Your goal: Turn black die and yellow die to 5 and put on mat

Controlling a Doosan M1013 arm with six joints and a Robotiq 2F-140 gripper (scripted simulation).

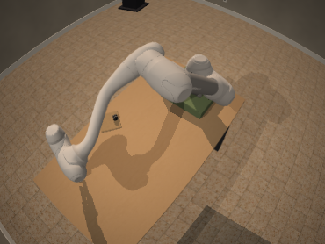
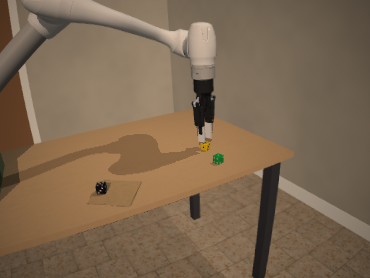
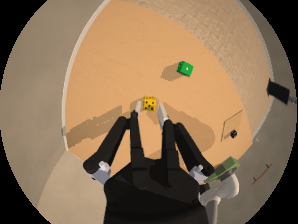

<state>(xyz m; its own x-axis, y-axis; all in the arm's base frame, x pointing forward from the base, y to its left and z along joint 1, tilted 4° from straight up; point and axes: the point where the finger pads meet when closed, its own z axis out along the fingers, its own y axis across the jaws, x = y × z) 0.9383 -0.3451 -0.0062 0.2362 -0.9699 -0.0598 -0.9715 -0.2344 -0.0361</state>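
The yellow die (image 2: 205, 146) (image 3: 149, 103) is on the table just below and between the fingertips. The wrist view shows several dark pips on it; its top number is hard to tell. My gripper (image 2: 205, 140) (image 3: 149, 107) is partly open, with a narrow gap on either side of this die. The green die (image 2: 218, 159) (image 3: 185, 68) lies on the table close by, a single pip showing on one face in the wrist view. The black die (image 1: 115, 118) (image 2: 101, 188) (image 3: 233, 134) is at the mat's edge; its top number is unclear. The mat (image 1: 108, 126) (image 2: 122, 194) is thin and tan.
The wooden table (image 1: 145, 197) (image 2: 165, 182) carries everything. A green block (image 1: 198, 108) (image 3: 223, 170) is by the arm's base, at the far end from the gripper. The arm hides the gripper, the yellow die and the green die in the top view.
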